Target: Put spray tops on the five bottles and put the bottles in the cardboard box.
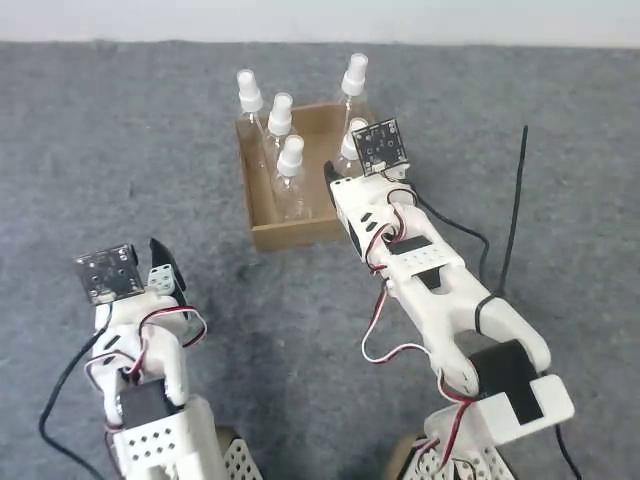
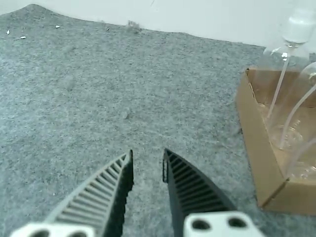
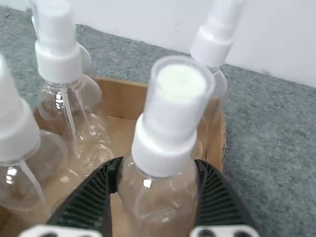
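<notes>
Gripping bottle point(image 3: 165, 148), right arm point(image 1: 425, 265) outstretched over box point(image 1: 300, 235).

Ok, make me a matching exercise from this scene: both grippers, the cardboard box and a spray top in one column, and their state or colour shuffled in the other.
Things:
A. left gripper
B. right gripper
C. cardboard box
D. spray top of the gripped bottle

States:
1. white
2. shut on a bottle
3. empty, above bare grey mat
4. brown, with bottles standing in it

Pairs: A-3, B-2, C-4, D-1.
</notes>
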